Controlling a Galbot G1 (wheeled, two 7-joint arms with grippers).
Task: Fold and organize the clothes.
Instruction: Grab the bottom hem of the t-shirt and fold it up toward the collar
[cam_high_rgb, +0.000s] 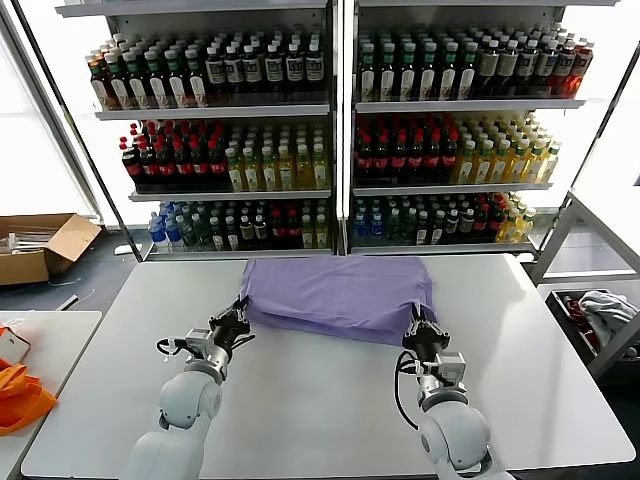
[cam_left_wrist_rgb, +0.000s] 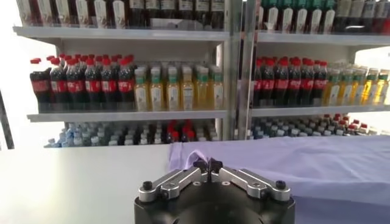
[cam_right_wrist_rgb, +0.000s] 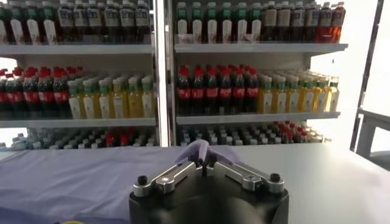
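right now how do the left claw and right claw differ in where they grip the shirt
The left claw pinches the lavender shirt at its near left corner; the right claw pinches the near right corner. The left arm comes in at a slant, the right points almost straight ahead. Both are shut on a small tuft of fabric, low over the white table.

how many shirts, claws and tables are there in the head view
purple shirt: 1, folded on the table, each near corner pinched by a claw
claws: 2, left claw and right claw, both shut on the shirt
white tables: 3, the main table and two side tables
total: 6
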